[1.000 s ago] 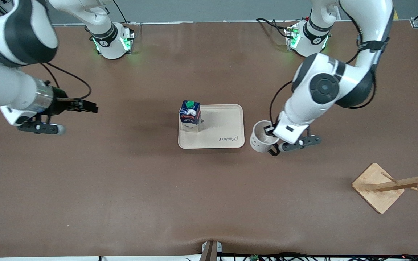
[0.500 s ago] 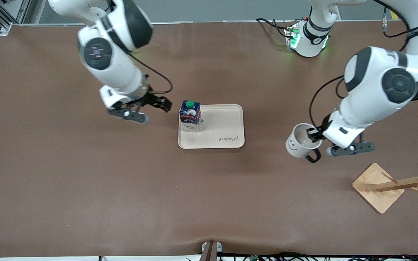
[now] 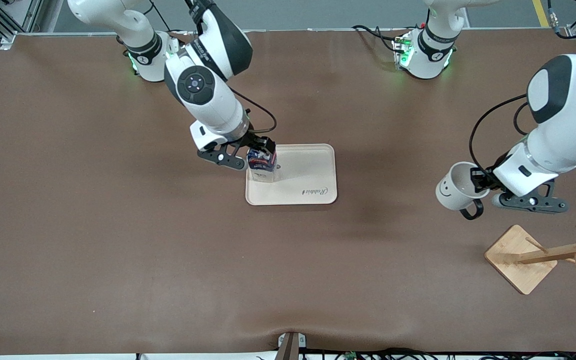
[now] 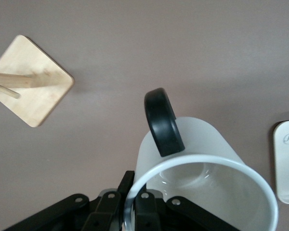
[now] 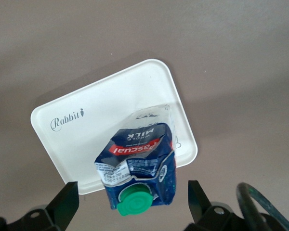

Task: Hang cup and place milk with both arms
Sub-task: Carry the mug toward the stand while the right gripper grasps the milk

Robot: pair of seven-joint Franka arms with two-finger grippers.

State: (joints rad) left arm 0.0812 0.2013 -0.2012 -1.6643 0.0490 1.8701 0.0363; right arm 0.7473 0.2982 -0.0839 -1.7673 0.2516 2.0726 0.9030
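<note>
1. Over the brown table (image 3: 118, 250), toward the left arm's end, the left gripper (image 3: 479, 186) holds the cup (image 3: 455, 187) in the air, fingers clamped on its rim. The cup is tilted, its smiley face turned toward the front camera and its black handle (image 3: 472, 211) hanging low.
2. The left wrist view shows what the front view does not: the cup's empty interior and the finger bases (image 4: 139, 209) pinching the rim beside the handle (image 4: 163, 121). It also shows the square base of the wooden rack (image 4: 31, 79) and two corners of the tray (image 4: 286, 163).
3. The front view shows more of the wooden rack (image 3: 523, 257), with its pegged post. It stands on the table nearer to the front camera than the point under the cup.
4. The milk (image 3: 262, 165) stands upright on the beige tray (image 3: 313, 172), at the corner toward the right arm's end and farthest from the front camera.
5. The right wrist view looks down on the milk (image 5: 139, 161). It shows the green cap (image 5: 134, 201), which the gripper hides in the front view.
6. Legible writing: "Rabbit" on the tray (image 5: 67, 120); "Pascual" and "MILK" on the carton.
7. The right arm reaches down from its base to the tray. The right gripper (image 3: 250, 152) stands spread wide over the carton, one finger (image 5: 65, 204) at either side, apart from it.
8. The left arm is bent at the elbow, wrist angled down toward the cup.
</note>
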